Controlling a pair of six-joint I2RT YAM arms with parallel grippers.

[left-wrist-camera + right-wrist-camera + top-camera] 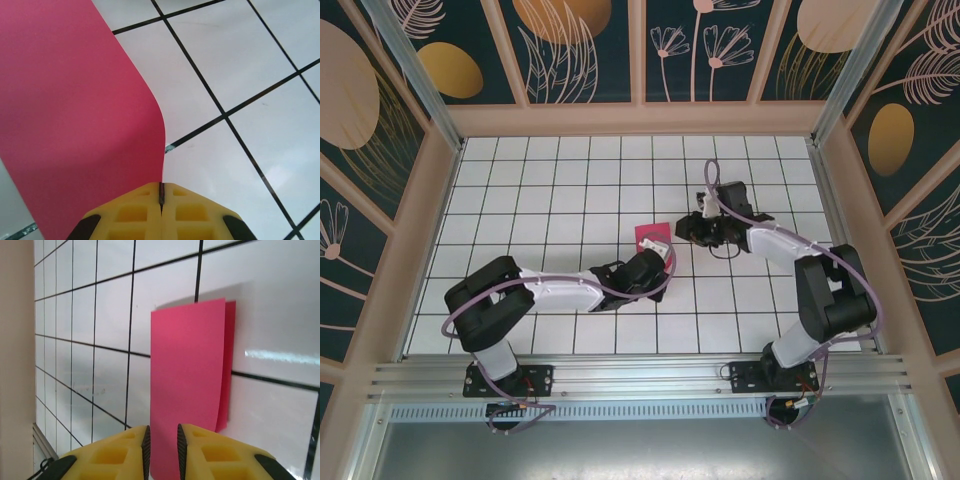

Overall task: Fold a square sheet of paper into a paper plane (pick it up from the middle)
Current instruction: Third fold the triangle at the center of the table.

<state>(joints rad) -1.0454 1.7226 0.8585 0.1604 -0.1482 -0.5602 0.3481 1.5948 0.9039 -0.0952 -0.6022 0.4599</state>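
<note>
The paper (648, 238), folded into 2 layers, sits just right of centre in the top view, between both grippers and over the table (560, 180). The left gripper (161, 199), at the bottom of its wrist view, is pressed together on the sheet's lower edge, so the pink face curls away to the upper left. That pinch probably anchors it for creasing. The right gripper (162, 442) faces the folded side, its jaws a narrow slot apart and pinching nothing, seemingly lined up to take or press that edge.
</note>
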